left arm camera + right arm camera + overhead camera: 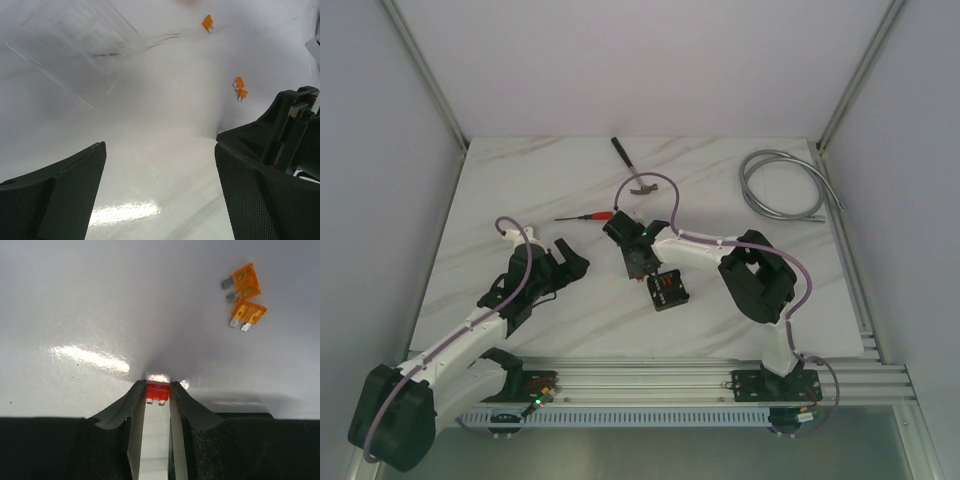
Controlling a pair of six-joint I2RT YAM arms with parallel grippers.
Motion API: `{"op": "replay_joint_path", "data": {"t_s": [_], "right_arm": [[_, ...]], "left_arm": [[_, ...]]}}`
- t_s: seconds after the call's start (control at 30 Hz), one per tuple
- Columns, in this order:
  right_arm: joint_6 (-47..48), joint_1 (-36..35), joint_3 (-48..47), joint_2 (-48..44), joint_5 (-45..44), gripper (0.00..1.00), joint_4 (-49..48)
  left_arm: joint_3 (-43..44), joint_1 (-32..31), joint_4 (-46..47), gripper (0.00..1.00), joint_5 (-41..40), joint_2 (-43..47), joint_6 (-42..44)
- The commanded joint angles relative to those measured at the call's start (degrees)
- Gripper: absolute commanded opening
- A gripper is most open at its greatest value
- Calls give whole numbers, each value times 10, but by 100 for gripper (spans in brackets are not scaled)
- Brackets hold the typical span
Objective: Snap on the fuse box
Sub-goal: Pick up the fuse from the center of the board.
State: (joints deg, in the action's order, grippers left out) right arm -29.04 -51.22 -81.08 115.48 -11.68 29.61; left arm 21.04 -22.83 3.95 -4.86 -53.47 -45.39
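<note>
The fuse box (669,290) is a small black square with red fuses in its slots, lying on the white marble table (520,190) near the middle. My right gripper (641,273) points down just left of it, tips at the table. In the right wrist view it (157,388) is shut on a tiny red fuse (157,391). My left gripper (568,263) is open and empty, further left. In the left wrist view its jaws (160,145) stand wide over bare table, with a clear plastic lid (75,42) lying ahead.
Loose orange fuses (245,295) lie near the right gripper and also show in the left wrist view (239,87). A hammer (635,175), a red-handled screwdriver (592,215) and a grey cable coil (780,185) lie at the back. A metal rail (670,380) runs along the front.
</note>
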Motion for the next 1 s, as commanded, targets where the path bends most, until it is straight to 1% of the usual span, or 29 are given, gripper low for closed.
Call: {"op": "replay_joint_path", "data": {"t_s": [0.0, 0.13, 0.2, 0.4, 0.53, 0.77, 0.97], "right_arm": [[-18, -1, 20, 10, -7, 22, 3], [-33, -2, 35, -32, -18, 20, -24], [-40, -2, 43, -55, -24, 19, -35], [-71, -4, 77, -133, -36, 19, -79], [-92, -10, 107, -182, -42, 19, -117], [-120, -16, 148, -241, -41, 20, -162], [-141, -19, 180, -268, -30, 21, -197]], "left_arm": [[5, -1, 42, 97, 32, -6, 2], [-5, -14, 78, 91, 49, -8, 2], [-9, -26, 95, 90, 49, -9, 1], [-39, -76, 189, 83, 35, -12, -13], [-50, -117, 249, 79, 9, -29, -15], [-31, -195, 292, 68, -39, -63, 11], [-14, -224, 302, 57, -74, -80, 18]]}}
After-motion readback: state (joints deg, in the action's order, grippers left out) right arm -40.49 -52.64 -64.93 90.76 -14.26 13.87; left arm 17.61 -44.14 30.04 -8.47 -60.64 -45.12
